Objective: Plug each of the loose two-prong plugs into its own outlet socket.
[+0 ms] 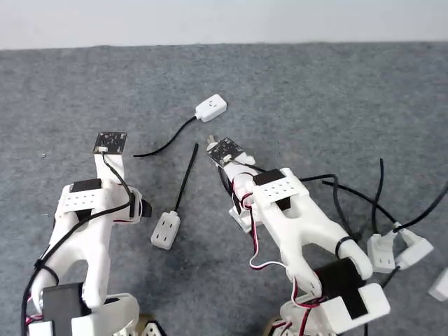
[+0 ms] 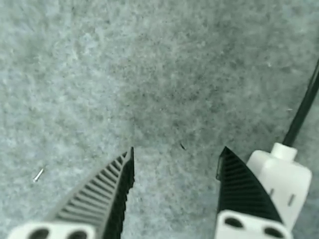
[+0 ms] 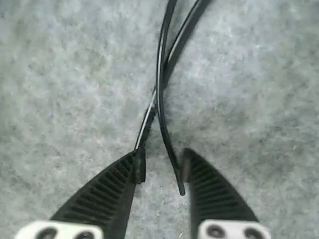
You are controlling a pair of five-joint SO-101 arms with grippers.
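**Arms poised, no plug yet seated.** Two arms are pictured over a grey felt-covered table [image 1: 336, 91]. The left gripper [image 2: 178, 149] is held wide open just above the surface with nothing between its fingers. An outlet socket [image 2: 281, 179] lies just beside one finger, and its black lead runs away from it. The right gripper [image 3: 162, 151] is held narrowly open, with two black leads [image 3: 160, 89] lying in the gap. In the high view a white block [image 1: 210, 107] is seen farther up the table on its own lead. A cluster of white plugs and sockets [image 1: 395, 248] is grouped well apart from it, beside the right arm's base.

The step in hand is judged to be the taking up of a plug. It is best done if the plug's hard body is gripped rather than its limp lead, so that the prongs can be squared to the slots. The socket is best pinned by the left gripper so that it is not pushed along the felt.

The four slots of the outlet socket are seen unfilled. In the cluster, what is mated with what is too tangled to be told.
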